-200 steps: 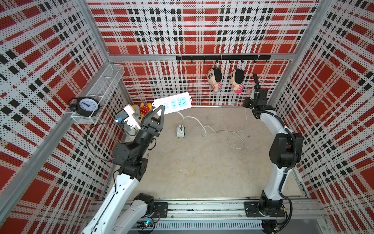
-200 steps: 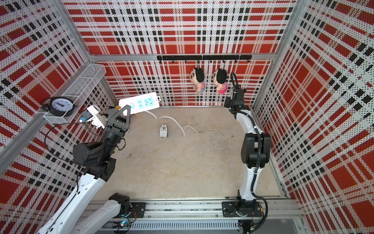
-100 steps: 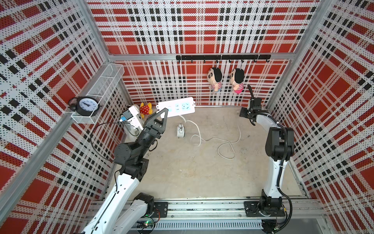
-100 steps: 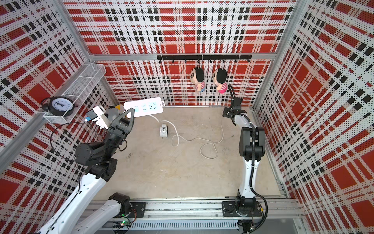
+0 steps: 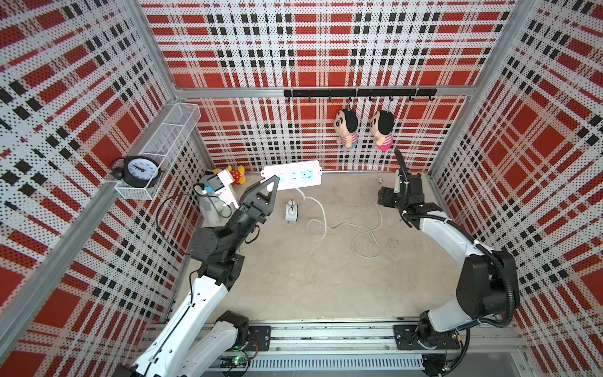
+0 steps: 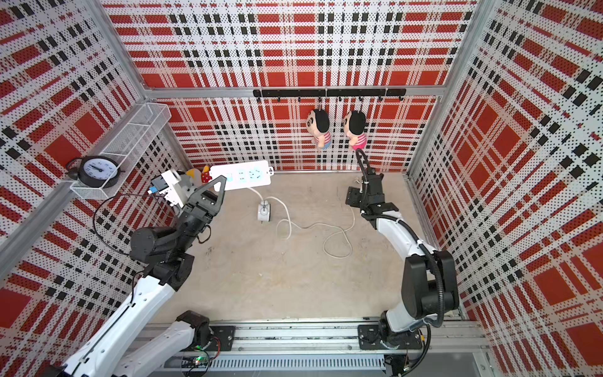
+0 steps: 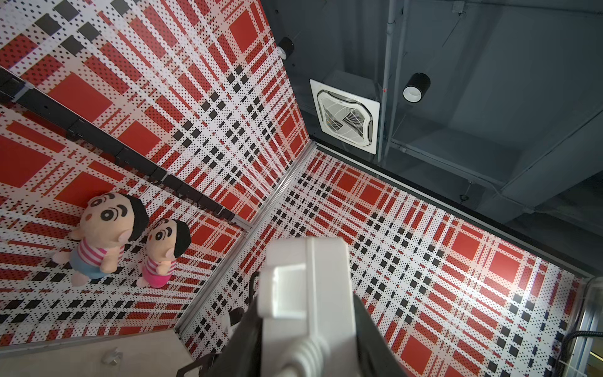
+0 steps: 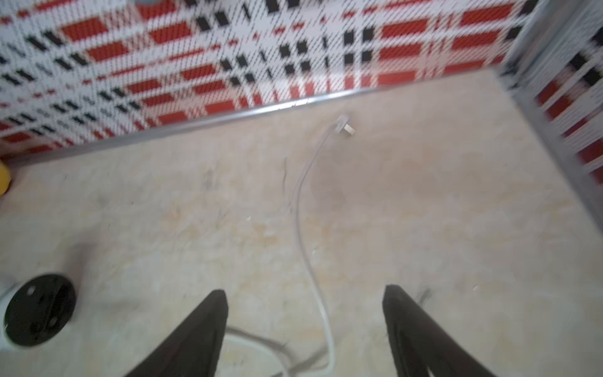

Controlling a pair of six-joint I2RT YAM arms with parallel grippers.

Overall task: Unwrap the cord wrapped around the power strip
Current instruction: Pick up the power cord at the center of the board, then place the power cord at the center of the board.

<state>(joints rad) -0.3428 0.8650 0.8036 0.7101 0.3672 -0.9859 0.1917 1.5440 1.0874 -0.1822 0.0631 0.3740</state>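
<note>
The white power strip (image 5: 295, 174) (image 6: 244, 174) hangs level in the air by the back wall, and my left gripper (image 5: 272, 186) (image 6: 222, 181) is shut on its left end. In the left wrist view the strip (image 7: 313, 277) sits between the two black fingers of that gripper (image 7: 306, 310). The cord (image 5: 321, 215) (image 6: 287, 215) drops from the strip and lies in loose loops on the floor. Its plug (image 5: 380, 179) (image 8: 345, 128) rests near the back wall. My right gripper (image 5: 386, 197) (image 8: 304, 291) hovers open above the cord (image 8: 301, 202), holding nothing.
A small white alarm clock (image 5: 291, 210) (image 8: 32, 310) stands on the floor under the strip. A wire basket (image 5: 163, 140) with a black clock (image 5: 138, 169) hangs on the left wall. Two dolls (image 5: 347, 130) hang at the back, and a plush toy (image 5: 236, 171) lies in the back left corner.
My right gripper has opened, let go of the cord's end and come down from beside the back wall. The cord has dropped to the floor. The left gripper has carried the strip slightly rightwards.
</note>
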